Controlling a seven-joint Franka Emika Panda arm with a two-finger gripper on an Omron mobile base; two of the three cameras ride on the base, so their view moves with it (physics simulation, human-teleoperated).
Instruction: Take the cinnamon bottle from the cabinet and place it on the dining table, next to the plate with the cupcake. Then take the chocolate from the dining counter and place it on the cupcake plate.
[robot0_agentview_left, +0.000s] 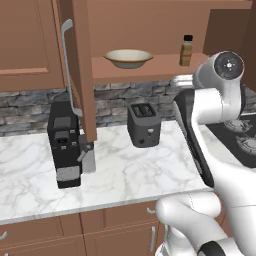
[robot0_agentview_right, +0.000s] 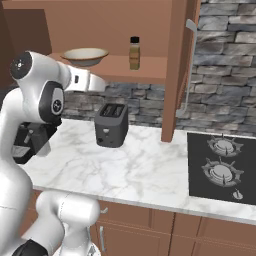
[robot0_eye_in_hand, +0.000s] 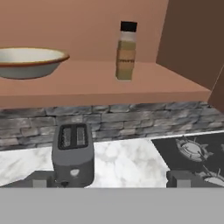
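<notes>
Tan-brown, black-capped cinnamon bottle stood upright on the reddish-brown wooden cabinet shelf, right of a tan bowl; the pincer was spread wide, holding nothing.

A tan bowl sits on the shelf; below, on the marble counter — a dark toaster, a black coffee machine, a stovetop.

cinnamon bottle standing upright, black cap on, sitting on open cabinet shelf, ahead of and above gripper.
</notes>
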